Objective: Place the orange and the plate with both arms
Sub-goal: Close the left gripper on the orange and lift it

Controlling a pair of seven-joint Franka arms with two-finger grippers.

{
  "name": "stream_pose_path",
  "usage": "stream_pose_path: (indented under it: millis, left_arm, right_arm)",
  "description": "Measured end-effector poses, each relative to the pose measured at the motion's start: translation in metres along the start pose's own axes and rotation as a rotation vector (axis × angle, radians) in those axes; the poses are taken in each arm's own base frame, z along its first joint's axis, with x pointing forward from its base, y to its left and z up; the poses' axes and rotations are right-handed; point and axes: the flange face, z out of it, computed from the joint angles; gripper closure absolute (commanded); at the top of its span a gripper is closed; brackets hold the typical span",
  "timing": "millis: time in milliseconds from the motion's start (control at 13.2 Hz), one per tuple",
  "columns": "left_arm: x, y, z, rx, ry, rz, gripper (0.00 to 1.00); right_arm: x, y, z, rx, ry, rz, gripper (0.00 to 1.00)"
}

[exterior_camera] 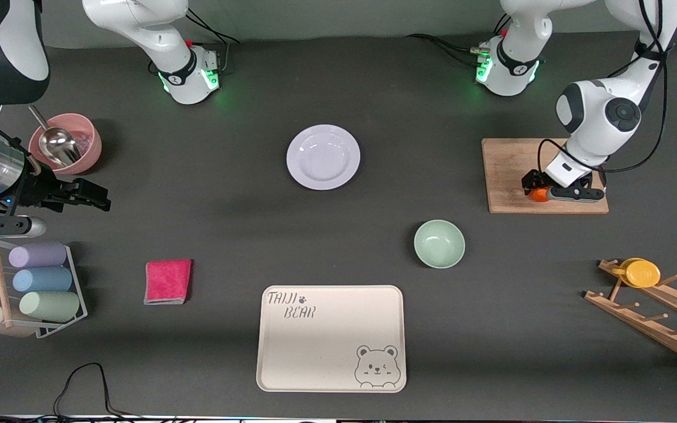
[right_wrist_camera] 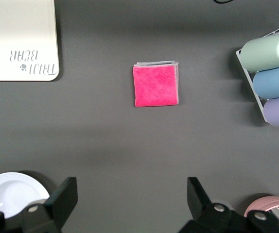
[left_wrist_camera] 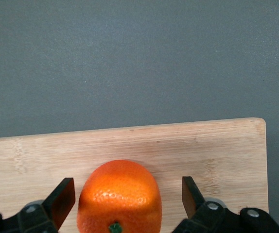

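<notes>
orange [left_wrist_camera: 119,196] cut off by frame edge, contact with fingers [left_wrist_camera: 61,199] perhaps unclear

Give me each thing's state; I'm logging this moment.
Orange: on board, between open fingers, not gripped.
Left gripper: open, around orange.
Right gripper: open, empty, waiting above table.
Plate: upright, empty.
Bowl: upright, empty.
Tray: empty.

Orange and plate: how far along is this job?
Nothing looks placed yet. In hand: the left tool is open around the orange on the wooden board, not gripping. Left: the plate sits untouched; the right tool waits open near the pink bowl.
</notes>
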Motion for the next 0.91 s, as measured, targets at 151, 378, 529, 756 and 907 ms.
stream_pose_path:
  millis: [151,378,529,756,907]
  left_arm:
    - [0.000,0.000,0.000,0.000,0.001,0.001,1.00]
    - [0.001,0.000,-0.001,0.001,0.004,0.002,1.00]
    - [0.002,0.001,-0.003,0.001,0.004,0.008,1.00]
    - [0.021,0.023,-0.038,-0.012,-0.053,0.050,1.00]
    - [0.047,0.066,-0.094,-0.016,-0.125,0.053,1.00]
  right_arm:
    - [0.000,0.000,0.001,0.000,-0.001,0.000,0.00]
    - [0.000,0.000,0.002,-0.001,-0.005,0.000,0.00]
    - [0.000,0.000,0.002,-0.001,-0.007,0.000,0.00]
    - [0.002,-0.001,0.007,-0.002,-0.016,-0.001,0.00]
    - [0.009,-0.007,0.026,-0.006,-0.048,-0.009,0.00]
